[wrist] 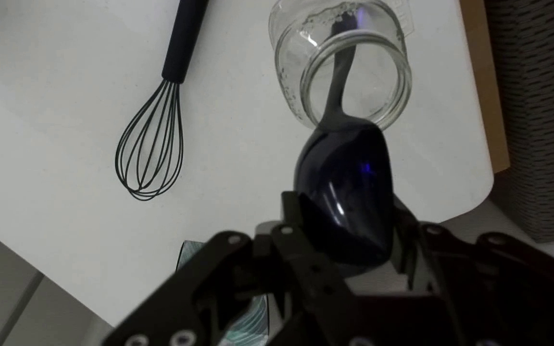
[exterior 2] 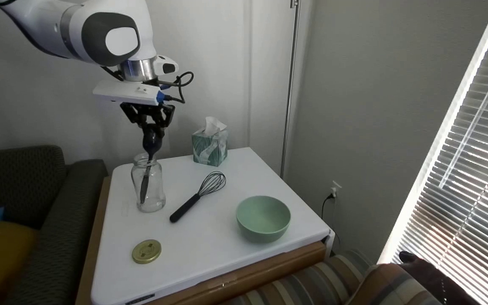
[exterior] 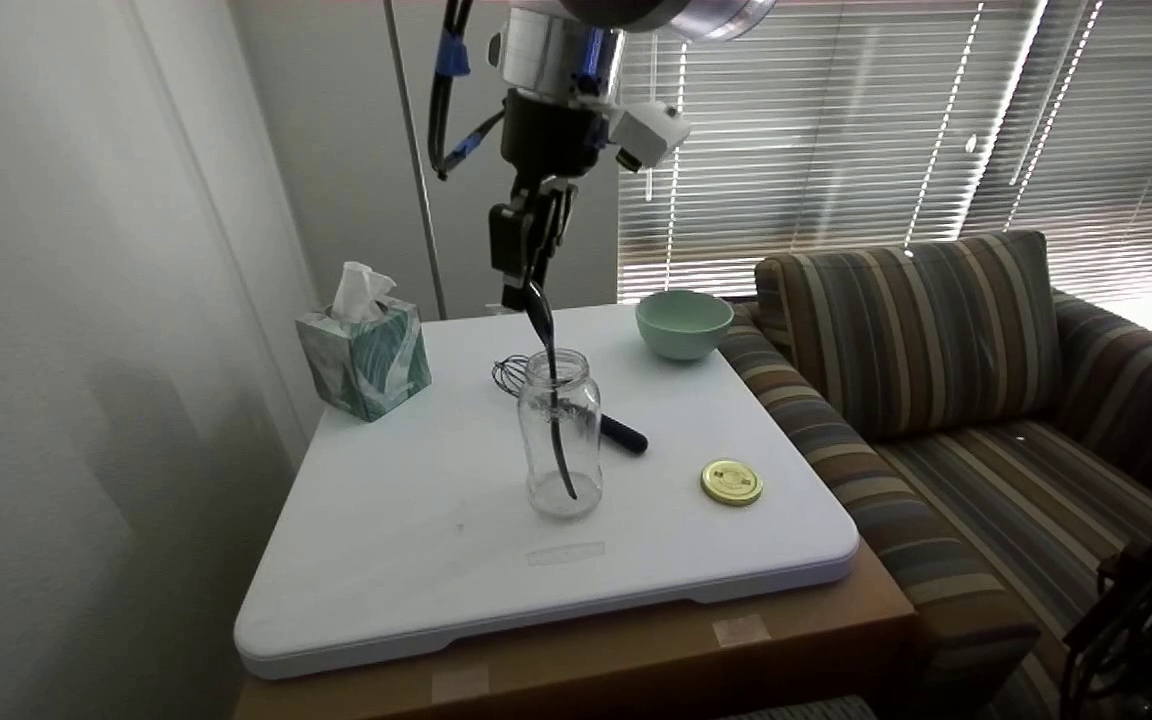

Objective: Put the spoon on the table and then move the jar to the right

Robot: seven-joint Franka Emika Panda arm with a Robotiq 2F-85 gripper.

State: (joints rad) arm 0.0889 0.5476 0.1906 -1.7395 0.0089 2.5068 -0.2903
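The half-closed pincer (wrist: 346, 228) holds the spoon (wrist: 343, 168) by its bowl, handle down inside the jar (exterior 2: 156, 190).

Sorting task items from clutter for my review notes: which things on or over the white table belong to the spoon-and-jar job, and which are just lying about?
Job:
black spoon, bowl end up
glass jar, around the spoon's handle
white table, the spoon's destination
gripper, at the spoon's upper end

Just lying about:
whisk
green bowl
gold lid
tissue box
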